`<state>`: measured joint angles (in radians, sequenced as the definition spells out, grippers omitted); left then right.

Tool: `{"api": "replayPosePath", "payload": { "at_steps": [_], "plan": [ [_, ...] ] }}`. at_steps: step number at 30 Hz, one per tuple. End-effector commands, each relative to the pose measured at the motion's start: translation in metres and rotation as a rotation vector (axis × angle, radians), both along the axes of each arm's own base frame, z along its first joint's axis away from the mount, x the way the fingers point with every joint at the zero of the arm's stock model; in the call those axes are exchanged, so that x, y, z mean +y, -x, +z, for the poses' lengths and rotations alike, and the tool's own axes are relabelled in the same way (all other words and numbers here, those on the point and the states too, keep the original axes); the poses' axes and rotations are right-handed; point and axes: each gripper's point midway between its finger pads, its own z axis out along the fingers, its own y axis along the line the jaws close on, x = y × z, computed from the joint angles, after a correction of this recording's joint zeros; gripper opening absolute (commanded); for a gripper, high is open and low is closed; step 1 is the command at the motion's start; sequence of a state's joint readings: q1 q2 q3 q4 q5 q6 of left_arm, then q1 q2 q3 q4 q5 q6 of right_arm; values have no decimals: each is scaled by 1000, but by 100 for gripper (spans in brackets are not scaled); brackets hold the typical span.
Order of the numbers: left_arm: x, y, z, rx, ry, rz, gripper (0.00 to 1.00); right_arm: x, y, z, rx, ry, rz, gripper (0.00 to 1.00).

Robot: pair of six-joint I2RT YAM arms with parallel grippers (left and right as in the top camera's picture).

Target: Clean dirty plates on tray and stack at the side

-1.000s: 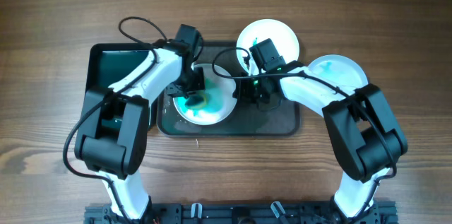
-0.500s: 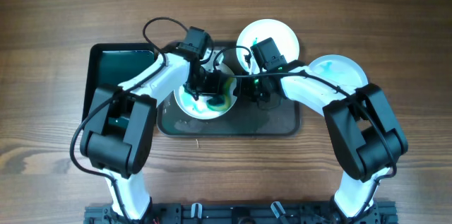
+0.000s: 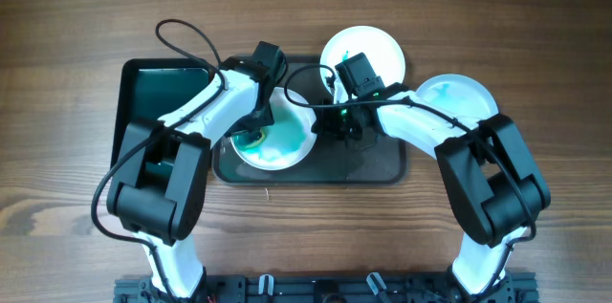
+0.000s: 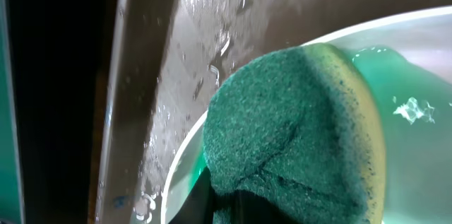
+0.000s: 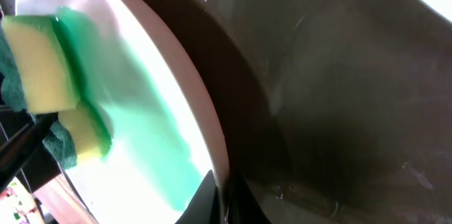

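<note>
A white plate (image 3: 282, 139) smeared with teal lies on the dark grey tray (image 3: 373, 162). My left gripper (image 3: 251, 129) is shut on a green-and-yellow sponge (image 4: 296, 125) pressed on the plate's left part (image 4: 417, 61). My right gripper (image 3: 325, 123) is shut on the plate's right rim (image 5: 212, 146); the sponge shows in the right wrist view (image 5: 42, 75). A second plate (image 3: 373, 47) lies over the tray's back edge. A third plate (image 3: 464, 97) with a teal streak lies to the right.
A smaller black tray (image 3: 158, 93) with a teal inside stands left of the grey tray. The wooden table (image 3: 76, 35) surrounds everything. Water drops lie on the grey tray's surface (image 4: 212, 40).
My left gripper has swept the sponge from the plate's middle-right back to its left side, spreading teal. My right gripper has stayed on the rim.
</note>
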<state>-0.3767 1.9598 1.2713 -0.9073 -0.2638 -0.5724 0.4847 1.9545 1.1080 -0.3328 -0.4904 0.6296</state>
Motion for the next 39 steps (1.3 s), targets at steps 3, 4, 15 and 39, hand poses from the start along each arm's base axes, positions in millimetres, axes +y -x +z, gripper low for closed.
{"api": "replayPosePath", "payload": {
  "at_steps": [3, 4, 15, 39],
  "plan": [
    [-43, 42, -23, 251, 325, -210, 4, -4, -4, -1, 2, 4, -13, 4],
    [-57, 46, -21, 273, 412, -269, 4, -4, -4, -1, 2, 4, -13, 4],
    [-116, 24, 28, 193, 833, -475, 4, -4, -4, -1, 2, 5, -12, 4],
    [0, -71, 82, -62, 488, -175, 4, -86, -14, 96, -540, 725, -61, 5]
  ]
}}
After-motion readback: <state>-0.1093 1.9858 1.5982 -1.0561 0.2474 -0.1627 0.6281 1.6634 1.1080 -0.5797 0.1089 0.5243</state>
